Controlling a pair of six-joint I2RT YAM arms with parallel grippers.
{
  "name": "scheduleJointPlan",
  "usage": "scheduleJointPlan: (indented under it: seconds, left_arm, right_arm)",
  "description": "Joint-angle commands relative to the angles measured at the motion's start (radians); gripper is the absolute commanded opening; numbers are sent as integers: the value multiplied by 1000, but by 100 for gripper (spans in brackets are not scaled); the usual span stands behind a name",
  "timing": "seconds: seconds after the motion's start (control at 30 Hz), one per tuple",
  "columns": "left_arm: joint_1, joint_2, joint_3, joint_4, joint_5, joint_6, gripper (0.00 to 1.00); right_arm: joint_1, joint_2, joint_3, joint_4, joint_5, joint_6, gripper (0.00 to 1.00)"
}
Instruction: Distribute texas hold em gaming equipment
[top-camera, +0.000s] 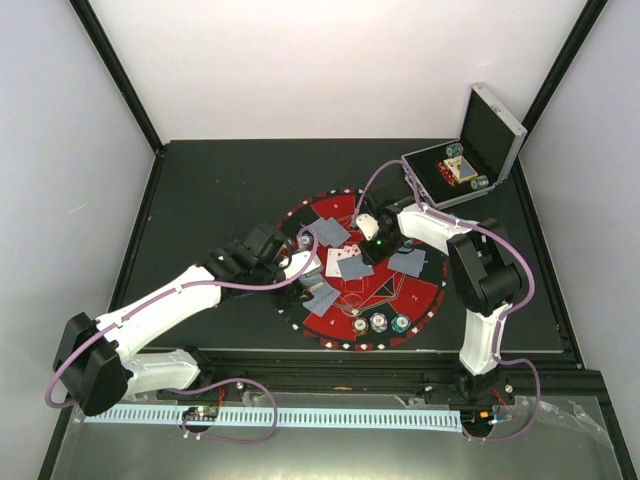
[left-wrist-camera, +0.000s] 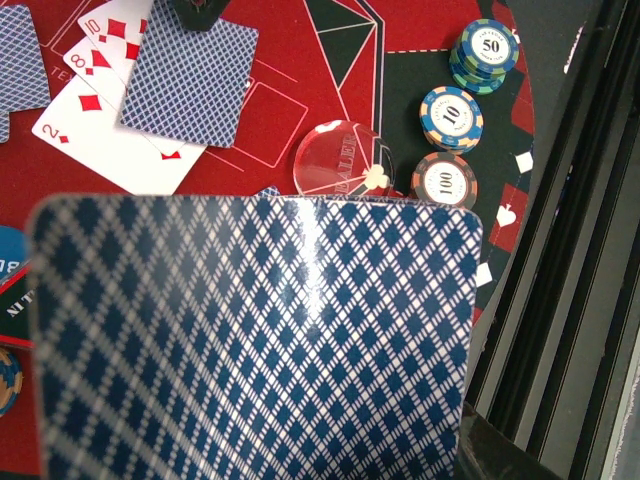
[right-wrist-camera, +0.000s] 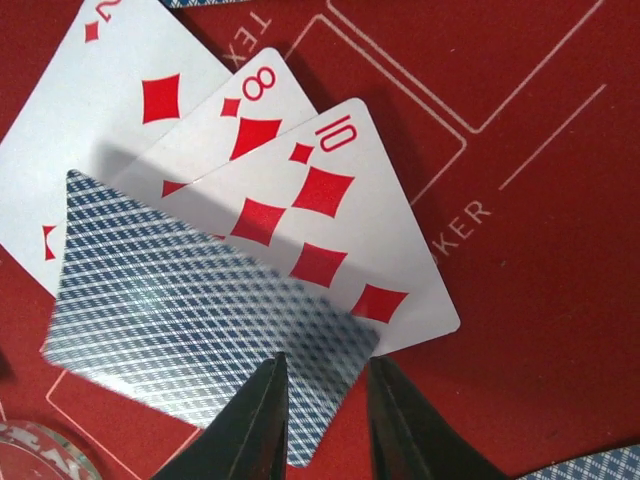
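Observation:
A deck of blue-patterned playing cards (left-wrist-camera: 250, 340) fills the lower left wrist view, close to the camera and above the red mat. My left gripper (top-camera: 290, 265) is shut on it, its fingers hidden behind the deck. My right gripper (right-wrist-camera: 325, 400) is open over the mat's middle, and a face-down card (right-wrist-camera: 200, 310) lies blurred just beyond its fingertips, touched by neither. That card partly covers the face-up two, eight and ten of diamonds (right-wrist-camera: 330, 210). Three chip stacks (left-wrist-camera: 451, 115) stand near the mat's front edge beside a clear dealer disc (left-wrist-camera: 335, 160).
The round red-and-black mat (top-camera: 400, 295) carries several face-down cards (top-camera: 408, 262). The silver case (top-camera: 470, 160) stands open at the back right with chips inside. More chips (left-wrist-camera: 8, 262) show at the left edge of the left wrist view. The table's front rail (left-wrist-camera: 560, 280) runs close by.

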Motion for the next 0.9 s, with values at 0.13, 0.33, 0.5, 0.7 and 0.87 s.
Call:
scheduleJointPlan:
  seconds: [0.13, 0.33, 0.5, 0.7, 0.87]
  left_arm:
    - [4, -10, 17, 14, 15, 14, 37]
    - [4, -12, 17, 14, 20, 16, 37]
    - [4, -11, 17, 14, 34, 16, 37]
    - [-1, -1, 23, 11, 81, 26, 37]
    - [-8, 8, 35, -1, 125, 35, 37]
  right_arm:
    - [-1, -31, 16, -36, 36, 2, 37]
    - [-1, -118, 5, -55, 53, 29, 50]
    - [0, -300, -71, -8, -9, 91, 58]
    - [2, -617, -356, 333, -311, 321, 60]
    - [69, -733, -570, 678, -473, 544, 64]
